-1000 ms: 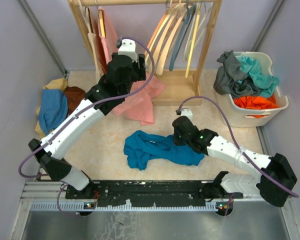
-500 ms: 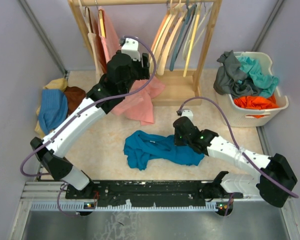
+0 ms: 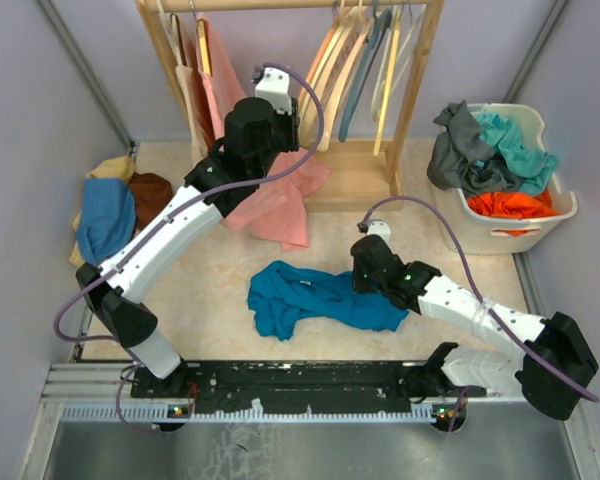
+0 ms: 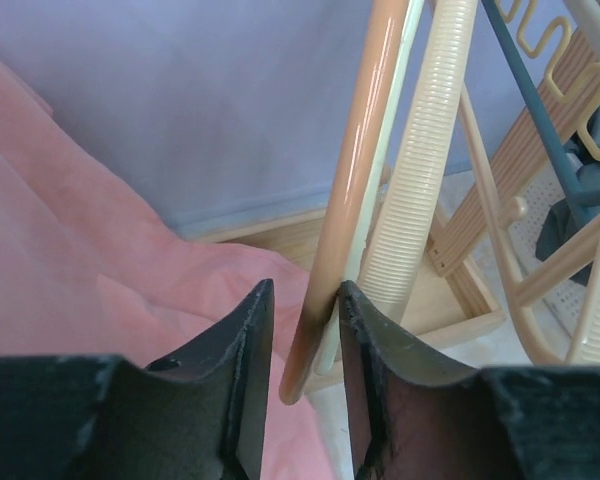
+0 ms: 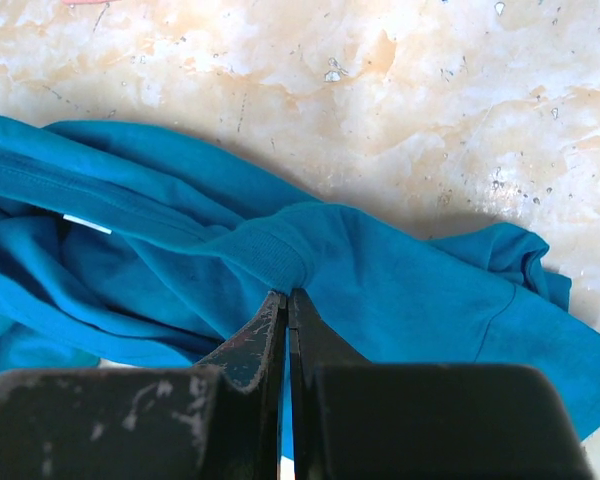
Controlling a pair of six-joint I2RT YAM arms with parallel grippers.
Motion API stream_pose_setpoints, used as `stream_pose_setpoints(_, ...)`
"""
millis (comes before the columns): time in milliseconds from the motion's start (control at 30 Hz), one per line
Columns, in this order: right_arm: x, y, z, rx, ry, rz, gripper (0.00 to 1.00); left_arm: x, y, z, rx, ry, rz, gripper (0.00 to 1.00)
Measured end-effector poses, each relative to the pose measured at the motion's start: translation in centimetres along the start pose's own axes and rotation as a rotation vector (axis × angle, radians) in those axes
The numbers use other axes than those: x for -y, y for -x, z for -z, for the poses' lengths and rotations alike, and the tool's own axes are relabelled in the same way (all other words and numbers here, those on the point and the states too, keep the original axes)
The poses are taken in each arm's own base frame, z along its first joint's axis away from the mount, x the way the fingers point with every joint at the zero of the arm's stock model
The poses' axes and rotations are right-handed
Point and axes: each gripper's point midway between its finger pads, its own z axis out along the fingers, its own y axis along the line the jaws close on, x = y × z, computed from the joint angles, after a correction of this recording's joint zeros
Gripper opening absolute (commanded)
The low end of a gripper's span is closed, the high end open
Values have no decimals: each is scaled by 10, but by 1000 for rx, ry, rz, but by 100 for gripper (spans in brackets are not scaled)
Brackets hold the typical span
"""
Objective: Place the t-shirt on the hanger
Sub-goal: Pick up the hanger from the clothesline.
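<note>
The teal-blue t-shirt [image 3: 310, 298] lies crumpled on the floor in front of the arms. My right gripper [image 5: 288, 295] is shut on a fold of its ribbed collar [image 5: 275, 255], and the white neck label [image 5: 85, 223] shows to the left. My left gripper [image 4: 302, 292] is raised at the clothes rack, open. The lower end of the orange-tan hanger [image 4: 360, 180] stands between its fingers, touching the right one, with a gap to the left one. In the top view the left gripper [image 3: 278, 98] sits by the hanging hangers [image 3: 318, 70].
A wooden rack [image 3: 420, 90] holds several hangers, among them a cream ribbed one [image 4: 430, 150]. A pink garment [image 3: 280, 200] hangs just left of my left gripper. A white basket [image 3: 565, 212] of clothes stands at right. Folded cloths [image 3: 105, 215] lie at left.
My left arm has moved up and right to the hangers, and its jaws have narrowed round the orange-tan hanger's arm. The right arm has barely moved and keeps its hold.
</note>
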Motion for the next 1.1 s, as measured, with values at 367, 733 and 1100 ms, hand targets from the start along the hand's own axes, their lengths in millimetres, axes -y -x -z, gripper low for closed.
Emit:
stream_pose_setpoints(367, 2, 1, 1, 1, 0, 2, 0, -5, 2, 2, 0, 22, -37, 9)
stream_pose_setpoints(733, 1, 0, 1, -3, 6, 9, 0, -26, 13, 16, 22, 87, -53, 48)
stream_pose_setpoints(1100, 0, 0, 1, -5, 9, 9, 0, -24, 30, -2, 60, 63, -34, 60)
